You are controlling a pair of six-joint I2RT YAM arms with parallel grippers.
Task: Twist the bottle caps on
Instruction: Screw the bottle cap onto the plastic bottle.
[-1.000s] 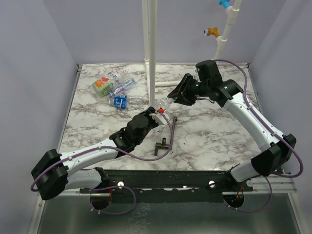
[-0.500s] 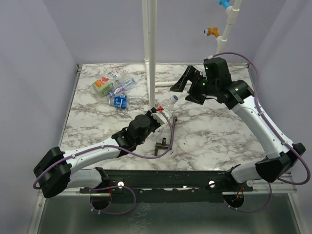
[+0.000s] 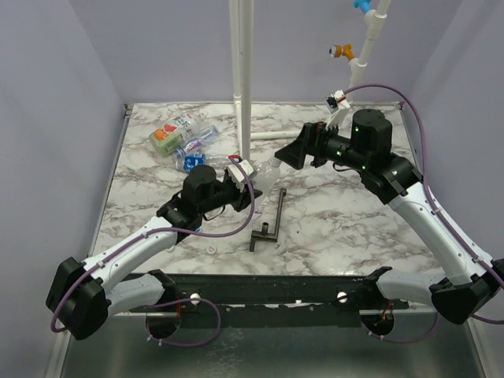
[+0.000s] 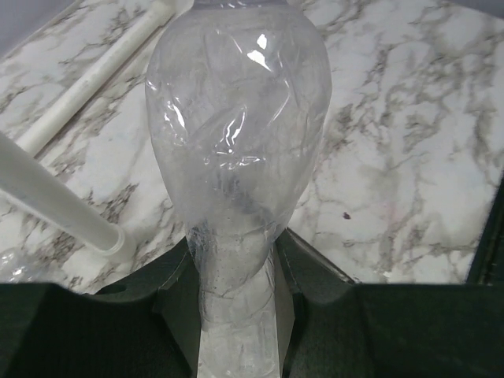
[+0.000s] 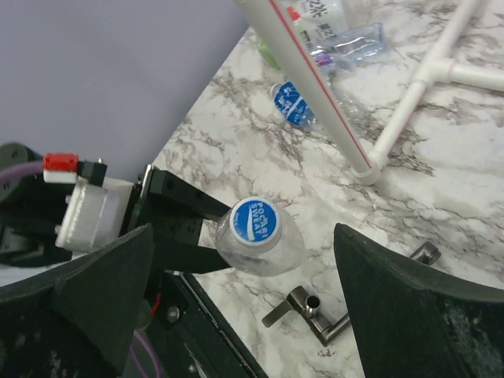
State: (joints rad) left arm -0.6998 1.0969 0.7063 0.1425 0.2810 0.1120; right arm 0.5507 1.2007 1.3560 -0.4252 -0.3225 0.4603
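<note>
Left fingers [image 4: 175, 293] are clamped on the narrow waist of a clear, crumpled plastic bottle [image 4: 236, 150], held above the marble counter [image 3: 346, 213] near its centre. A round blue screw cap [image 5: 258, 220] sits on the neck; tightness cannot be judged. Right fingers [image 5: 102, 276] are wide apart, facing the cap and touching nothing.

Judged: one bottle capped or nearly so. The other small clear bottles [image 3: 183, 143] lie far left, caps unclear. An upright white pipe [image 3: 244, 79] stands between. A black T-shaped metal tool [image 3: 272, 220] lies nearer the bases.
</note>
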